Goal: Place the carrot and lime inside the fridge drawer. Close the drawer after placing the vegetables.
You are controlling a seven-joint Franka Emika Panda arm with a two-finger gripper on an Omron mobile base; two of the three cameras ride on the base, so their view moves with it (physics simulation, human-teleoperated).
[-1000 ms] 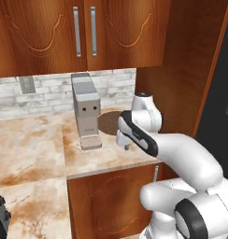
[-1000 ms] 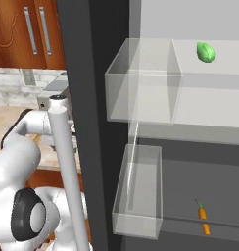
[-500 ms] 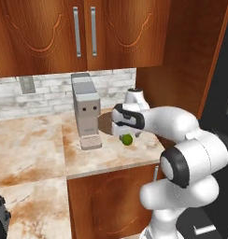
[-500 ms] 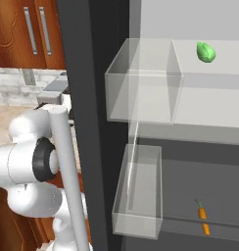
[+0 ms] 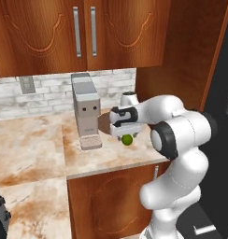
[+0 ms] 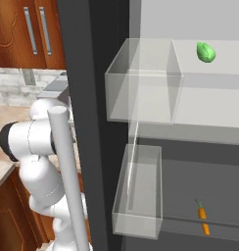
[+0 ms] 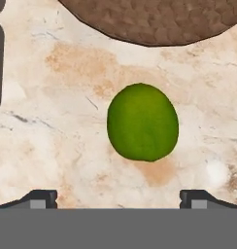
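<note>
The tall dark grey fridge stands open in the right base view, with its wide shallow dark grey pull-out drawer low in the cavity. Two clear plastic bins sit on its left side, one above the other, and a brighter green oval vegetable lies on the pale upper shelf.

The speckled beige stone worktop runs under brown wooden wall cabinets, carrying a boxy grey coffee machine and a round brown mat just beyond the fruit.

The white arm has shifted slightly from its pose of a second ago and still reaches left over the worktop, so its tool hangs almost above the small round green lime. In the hand view the lime lies ahead of the two dark tips, right of the middle of their gap, which are spread wide and touch nothing. The lime rests on bare stone, just short of the mat, near the machine's base.

The slim orange carrot with its little green tip already lies in the drawer, near the front right.

I judge the change to mean the carrot half is done and the lime pick-up is beginning: the tool still has to line up for a straight descent and pinch. The round fruit could roll if one tip touches first. The drawer is not yet shut.
</note>
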